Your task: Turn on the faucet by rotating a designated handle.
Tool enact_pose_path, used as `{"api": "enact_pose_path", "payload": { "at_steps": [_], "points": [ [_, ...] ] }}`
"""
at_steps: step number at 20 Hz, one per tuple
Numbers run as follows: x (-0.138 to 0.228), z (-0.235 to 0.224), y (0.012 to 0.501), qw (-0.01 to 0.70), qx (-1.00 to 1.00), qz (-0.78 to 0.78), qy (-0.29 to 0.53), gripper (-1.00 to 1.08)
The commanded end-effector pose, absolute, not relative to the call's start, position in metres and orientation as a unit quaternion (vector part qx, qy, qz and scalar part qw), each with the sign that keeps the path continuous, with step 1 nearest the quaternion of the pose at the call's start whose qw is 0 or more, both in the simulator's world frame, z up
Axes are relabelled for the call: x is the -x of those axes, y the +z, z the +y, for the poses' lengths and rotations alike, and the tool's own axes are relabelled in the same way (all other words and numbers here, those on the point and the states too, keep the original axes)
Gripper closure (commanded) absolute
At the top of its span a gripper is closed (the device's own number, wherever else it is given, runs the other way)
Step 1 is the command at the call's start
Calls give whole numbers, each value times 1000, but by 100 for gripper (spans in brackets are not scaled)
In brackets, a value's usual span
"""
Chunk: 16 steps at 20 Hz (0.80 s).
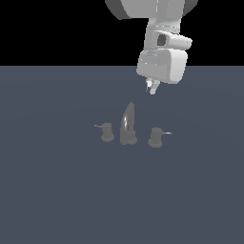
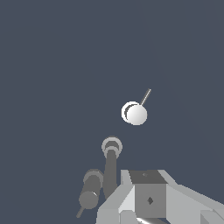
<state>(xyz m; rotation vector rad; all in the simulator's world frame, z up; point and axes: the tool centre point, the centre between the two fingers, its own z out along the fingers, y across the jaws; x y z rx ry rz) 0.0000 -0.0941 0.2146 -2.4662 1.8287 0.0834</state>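
The faucet (image 1: pixel 127 125) stands on the grey floor, its tall curved spout in the middle with a stubby knob on each side. The handle (image 1: pixel 155 137) is the knob on the exterior view's right, with a thin pale lever pointing further right. In the wrist view the handle (image 2: pixel 135 113) shows bright from above, with the faucet's spout (image 2: pixel 111 162) closer to the camera. My gripper (image 1: pixel 152 88) hangs above and behind the handle, touching nothing. Its fingers look pressed together with nothing between them. In the wrist view the gripper (image 2: pixel 148 177) fills the lower edge.
The smaller knob (image 1: pixel 106 132) with a short dark lever sits on the exterior view's left of the spout; in the wrist view this knob (image 2: pixel 90 192) lies beside the gripper. Flat grey floor (image 1: pixel 57 190) surrounds the faucet.
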Motion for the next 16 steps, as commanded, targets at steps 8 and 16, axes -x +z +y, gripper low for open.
{"api": "enact_pose_path", "payload": {
  "at_steps": [8, 16],
  "points": [
    [-19, -137, 124, 15, 702, 712, 14, 108],
    [-20, -159, 77, 4, 646, 763, 3, 108]
  ]
}}
